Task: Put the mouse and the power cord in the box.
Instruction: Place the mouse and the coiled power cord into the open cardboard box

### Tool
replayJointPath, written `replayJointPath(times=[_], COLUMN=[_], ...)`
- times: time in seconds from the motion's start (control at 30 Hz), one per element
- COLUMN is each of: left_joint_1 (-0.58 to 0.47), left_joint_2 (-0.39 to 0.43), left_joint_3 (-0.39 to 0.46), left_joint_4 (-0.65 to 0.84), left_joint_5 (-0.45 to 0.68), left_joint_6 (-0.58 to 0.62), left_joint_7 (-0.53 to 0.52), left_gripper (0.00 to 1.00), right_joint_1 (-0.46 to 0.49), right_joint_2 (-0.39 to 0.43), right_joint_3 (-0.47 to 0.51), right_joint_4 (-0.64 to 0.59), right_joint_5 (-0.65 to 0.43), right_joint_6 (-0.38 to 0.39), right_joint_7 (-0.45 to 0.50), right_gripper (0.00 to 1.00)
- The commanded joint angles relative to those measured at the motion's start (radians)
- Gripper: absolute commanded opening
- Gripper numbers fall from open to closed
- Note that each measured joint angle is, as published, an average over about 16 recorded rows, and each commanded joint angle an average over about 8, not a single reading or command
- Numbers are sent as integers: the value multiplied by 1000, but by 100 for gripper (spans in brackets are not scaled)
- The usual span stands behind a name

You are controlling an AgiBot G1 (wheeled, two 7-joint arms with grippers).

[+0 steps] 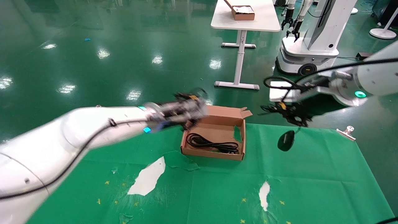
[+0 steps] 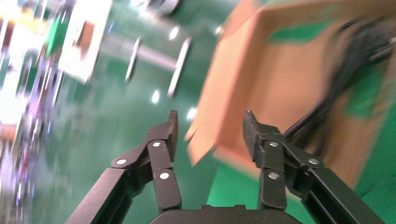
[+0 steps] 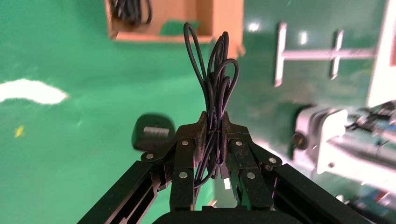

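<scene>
The box stands open on the green mat, and the power cord lies coiled inside it. My left gripper hovers open and empty over the box's far left corner; in the left wrist view the gripper faces the box and the power cord. To the right of the box, my right gripper is shut on the mouse's bundled thin cable. The mouse dangles below it above the mat, its white label showing.
White patches show where the green mat is torn. A metal clip sits at the mat's right edge. Behind stand a white table with a smaller brown box and another robot.
</scene>
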Motion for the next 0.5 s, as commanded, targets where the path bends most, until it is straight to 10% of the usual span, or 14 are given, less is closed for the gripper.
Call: replayJointPath(times=[0.03,0.5], left_joint_1=[-18,-119], left_joint_2=[-1,-84], left_joint_3=[-1,-39], left_joint_4=[53,310], left_joint_5=[-18,-57], left_joint_6=[-16,-13], left_joint_7=[-11,52], left_gripper=[100,100], right_joint_1=[9,9], right_joint_2=[-10,-246], right_joint_3=[3,19], right_joint_4=[6,-290], right_joint_5=[4,111], right_joint_6=[8,194], right_joint_7=[-6,-246], right_gripper=[0,0])
